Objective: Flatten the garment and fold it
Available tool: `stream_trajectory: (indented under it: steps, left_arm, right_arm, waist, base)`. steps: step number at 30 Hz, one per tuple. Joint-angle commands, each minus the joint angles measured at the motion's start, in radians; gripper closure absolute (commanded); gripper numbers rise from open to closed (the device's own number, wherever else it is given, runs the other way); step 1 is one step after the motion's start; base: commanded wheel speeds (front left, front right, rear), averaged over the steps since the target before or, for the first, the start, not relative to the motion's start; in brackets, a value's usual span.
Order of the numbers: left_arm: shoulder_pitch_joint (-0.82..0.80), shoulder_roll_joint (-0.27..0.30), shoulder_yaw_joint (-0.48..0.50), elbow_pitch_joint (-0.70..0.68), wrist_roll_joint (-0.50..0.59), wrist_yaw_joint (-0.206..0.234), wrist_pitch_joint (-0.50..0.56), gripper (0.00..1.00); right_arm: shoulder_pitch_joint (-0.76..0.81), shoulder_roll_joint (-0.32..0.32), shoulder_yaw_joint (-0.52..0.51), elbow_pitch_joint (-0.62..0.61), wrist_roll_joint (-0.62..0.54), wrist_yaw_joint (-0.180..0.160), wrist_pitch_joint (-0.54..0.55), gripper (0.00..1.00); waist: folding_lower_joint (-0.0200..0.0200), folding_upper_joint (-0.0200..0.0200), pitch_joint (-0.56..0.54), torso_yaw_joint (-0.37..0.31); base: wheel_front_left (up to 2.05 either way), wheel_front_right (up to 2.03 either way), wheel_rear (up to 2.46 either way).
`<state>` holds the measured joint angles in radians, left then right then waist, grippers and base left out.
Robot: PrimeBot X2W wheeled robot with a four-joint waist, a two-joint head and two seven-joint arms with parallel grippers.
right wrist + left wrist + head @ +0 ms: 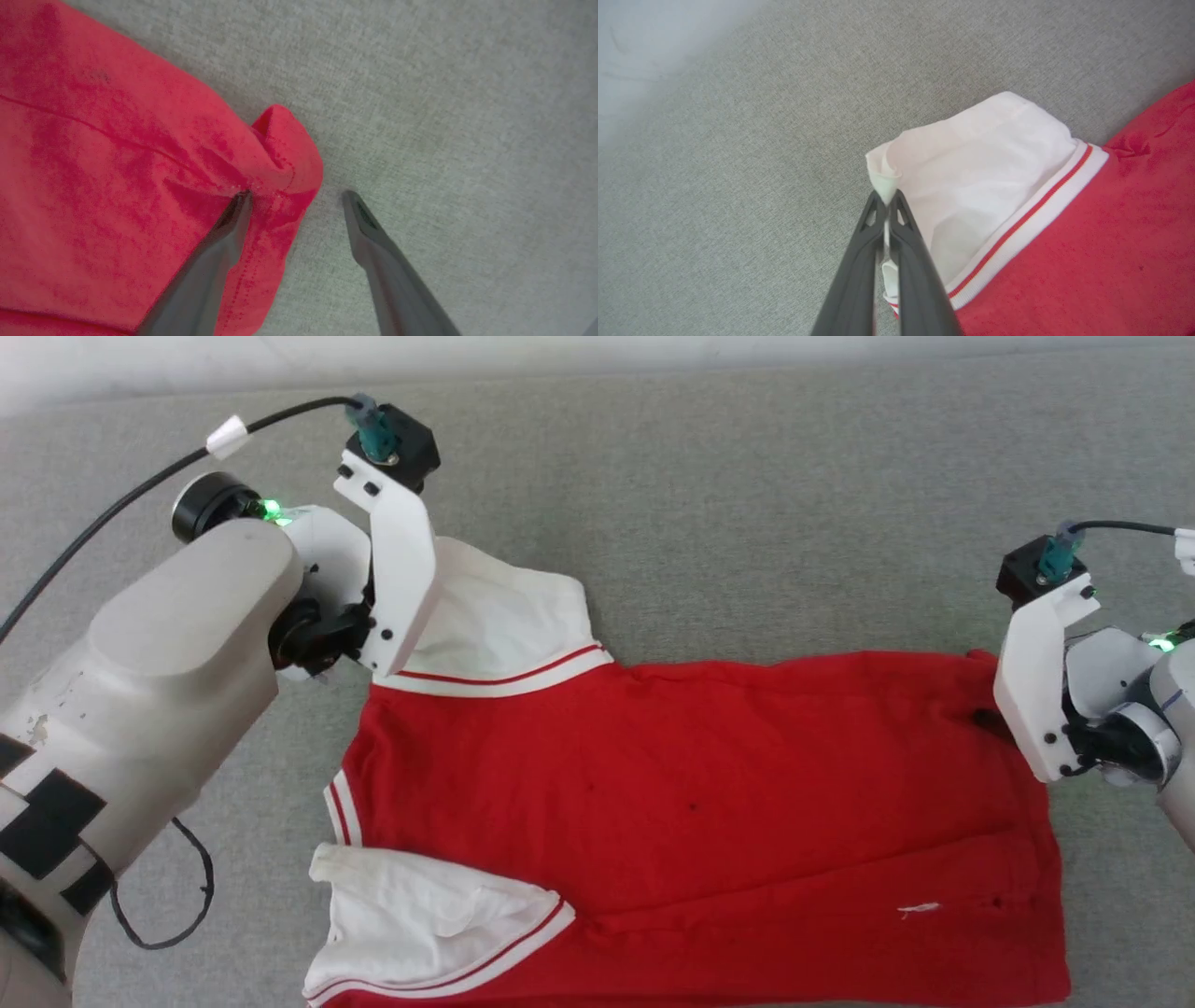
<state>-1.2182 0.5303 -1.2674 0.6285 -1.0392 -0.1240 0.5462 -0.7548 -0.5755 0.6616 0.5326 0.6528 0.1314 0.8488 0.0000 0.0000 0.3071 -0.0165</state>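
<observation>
The shirt is spread on the grey cover right before us, its near side folded in, so we're mid-folding. At its far edge our left gripper is pinched tight on the white sleeve. Our right gripper gapes wide around the hem corner, holding nothing. Next up, probably: close it, fold the far side over toward us.

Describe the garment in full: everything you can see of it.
The garment is a red jersey T-shirt with white short sleeves edged in red-and-white stripes, plain red side up. It lies mostly flat, lightly creased, on the grey fabric surface, sleeves to the robot's left, hem to its right. The left gripper is shut on the far sleeve's corner; the open right gripper straddles a curled hem corner.
</observation>
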Motion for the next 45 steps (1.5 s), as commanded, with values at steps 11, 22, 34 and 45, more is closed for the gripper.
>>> stream_trajectory:
  steps: [11,22,34,45]
  left_arm:
    - [0.042,0.018,-0.008,0.007,-0.022,-0.007,-0.070,1.00]
    - [0.165,0.090,-0.010,-0.111,-0.033,-0.007,-0.231,1.00]
    - [0.405,0.310,-0.011,-0.474,-0.036,0.097,-0.300,1.00]
    - [0.656,0.383,-0.012,-0.628,-0.066,0.201,-0.285,1.00]
  right_arm:
    - [0.033,-0.010,0.110,0.051,0.077,-0.001,-0.192,1.00]
    - [0.097,-0.073,0.121,-0.044,0.137,-0.001,-0.426,1.00]
    - [0.329,-0.143,0.022,-0.151,0.130,-0.001,-0.565,1.00]
    - [0.585,-0.126,-0.111,-0.231,0.116,-0.001,-0.553,1.00]
  waist:
    - [0.0000,0.0000,-0.022,0.009]
    - [0.0000,0.0000,-0.200,0.001]
    - [0.0000,0.0000,-0.336,0.040]
    - [0.0000,0.0000,-0.324,0.058]
  base:
    - [0.00,0.00,0.00]
    - [0.00,0.00,0.00]
    - [0.00,0.00,0.00]
    - [0.00,0.00,0.00]
